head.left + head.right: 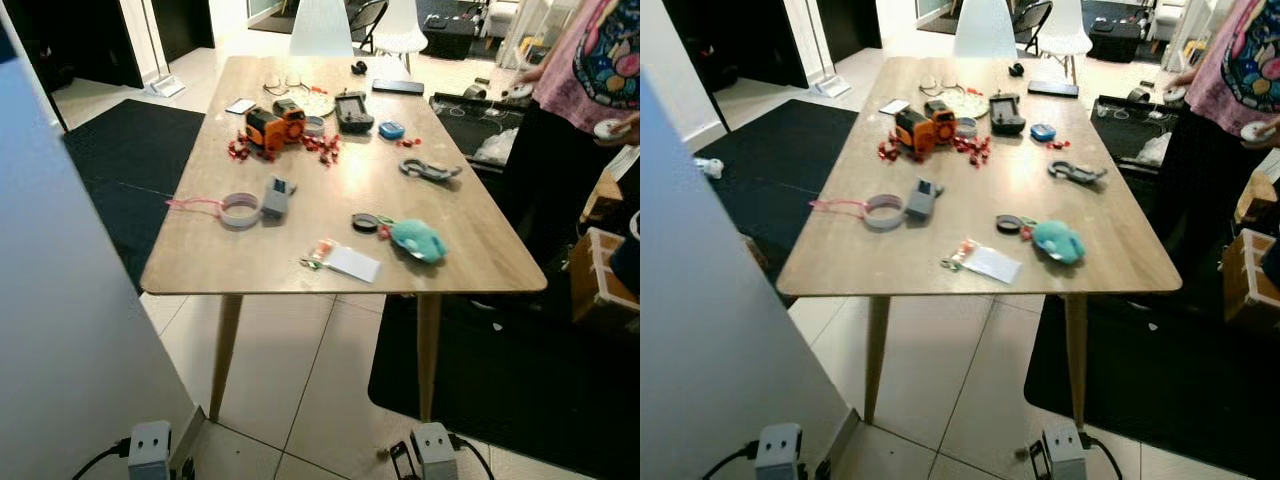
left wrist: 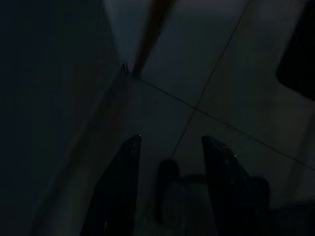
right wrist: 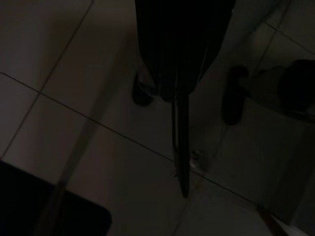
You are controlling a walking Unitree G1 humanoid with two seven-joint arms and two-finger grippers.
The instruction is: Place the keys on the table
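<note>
My right gripper (image 3: 178, 96) hangs low over the tiled floor with its fingers shut on a dark strap. The keys (image 3: 182, 169) dangle from that strap, with small metal glints near the lower end. The same arm's silver wrist (image 1: 433, 446) sits in front of the wooden table (image 1: 200, 262), below its near edge, with a small dark loop (image 1: 400, 462) beside it. My left gripper (image 2: 170, 140) is open with nothing between its fingers and also hangs over the floor, its wrist (image 1: 150, 448) beside a white panel.
The table carries an orange-black gadget (image 1: 272, 124), a tape roll (image 1: 239, 209), a teal plush (image 1: 417, 240), a white card (image 1: 352, 264), a grey carabiner (image 1: 430, 170) and a black controller (image 1: 353, 110). A person in pink (image 1: 590, 70) stands at the right. Black mats flank the table.
</note>
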